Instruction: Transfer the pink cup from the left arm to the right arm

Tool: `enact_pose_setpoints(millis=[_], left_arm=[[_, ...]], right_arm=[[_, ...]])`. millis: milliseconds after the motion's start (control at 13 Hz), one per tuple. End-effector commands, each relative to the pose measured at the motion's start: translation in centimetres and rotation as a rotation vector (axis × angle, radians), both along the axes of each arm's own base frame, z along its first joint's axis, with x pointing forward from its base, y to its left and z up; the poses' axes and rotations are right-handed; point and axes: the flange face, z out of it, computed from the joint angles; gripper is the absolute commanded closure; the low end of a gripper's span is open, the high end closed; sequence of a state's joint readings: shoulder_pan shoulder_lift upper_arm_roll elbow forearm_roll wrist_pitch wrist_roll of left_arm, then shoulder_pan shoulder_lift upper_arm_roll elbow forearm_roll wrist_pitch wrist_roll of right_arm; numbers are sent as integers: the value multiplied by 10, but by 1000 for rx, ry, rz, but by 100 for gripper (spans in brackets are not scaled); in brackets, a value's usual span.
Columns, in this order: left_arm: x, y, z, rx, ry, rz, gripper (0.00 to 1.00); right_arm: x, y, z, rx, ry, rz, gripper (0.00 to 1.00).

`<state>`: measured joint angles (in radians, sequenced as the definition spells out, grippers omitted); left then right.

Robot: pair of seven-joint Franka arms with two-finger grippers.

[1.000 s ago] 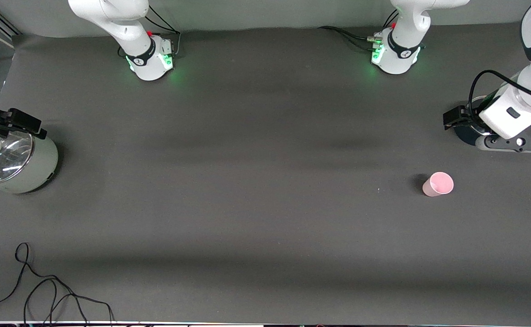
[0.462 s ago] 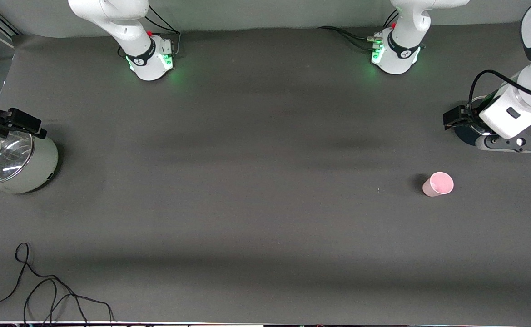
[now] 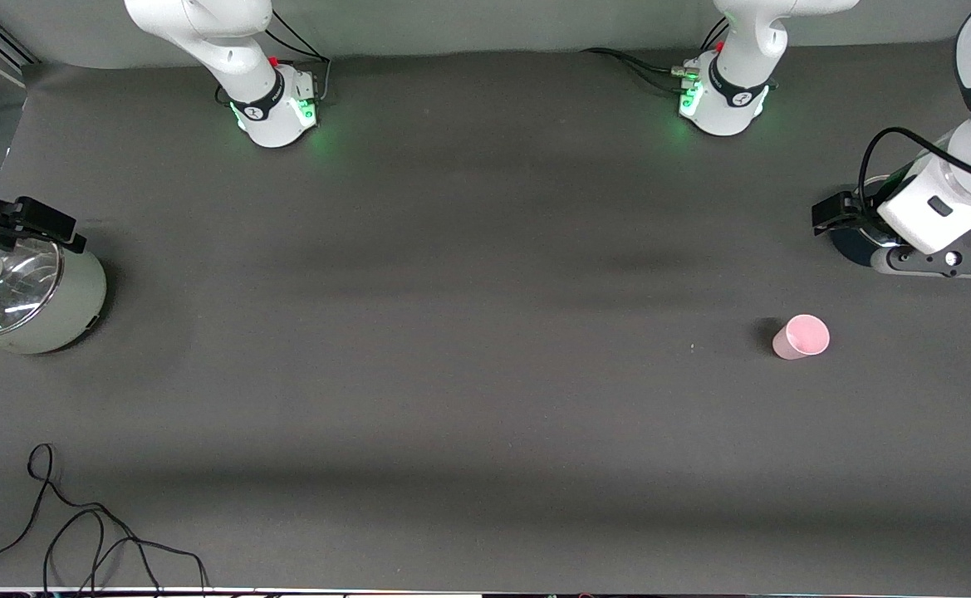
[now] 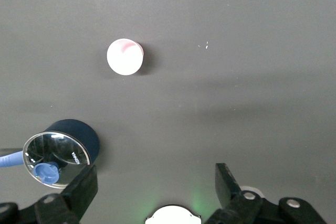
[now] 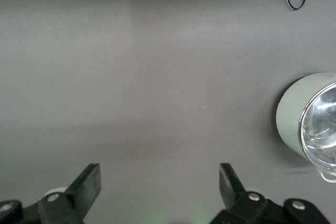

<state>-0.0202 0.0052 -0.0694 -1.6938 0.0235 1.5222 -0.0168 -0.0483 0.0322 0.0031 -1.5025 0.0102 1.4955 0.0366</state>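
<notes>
Nothing has shifted this past second: our left gripper (image 4: pixel 152 187) and right gripper (image 5: pixel 160 184) hover, fingers apart, pink cup (image 3: pixel 801 337) untouched on the counter (image 3: pixel 485 415); transfer unstarted.

The pink cup (image 3: pixel 801 337) stands upright on the table (image 3: pixel 468 349) toward the left arm's end, with the lidded pot (image 3: pixel 24 295) well apart at the right arm's end.
</notes>
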Motion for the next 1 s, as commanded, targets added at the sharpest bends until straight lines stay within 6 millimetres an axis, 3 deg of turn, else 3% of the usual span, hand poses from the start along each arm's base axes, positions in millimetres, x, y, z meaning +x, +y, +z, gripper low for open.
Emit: enact_pose_setpoints(millis=[0, 923], left_arm=[[-8, 4, 3, -4, 6, -6, 0], [-7, 26, -1, -26, 29, -75, 0]], right_arm=[[-4, 0, 8, -14, -3, -17, 0], [-6, 0, 11, -14, -6, -15, 0]])
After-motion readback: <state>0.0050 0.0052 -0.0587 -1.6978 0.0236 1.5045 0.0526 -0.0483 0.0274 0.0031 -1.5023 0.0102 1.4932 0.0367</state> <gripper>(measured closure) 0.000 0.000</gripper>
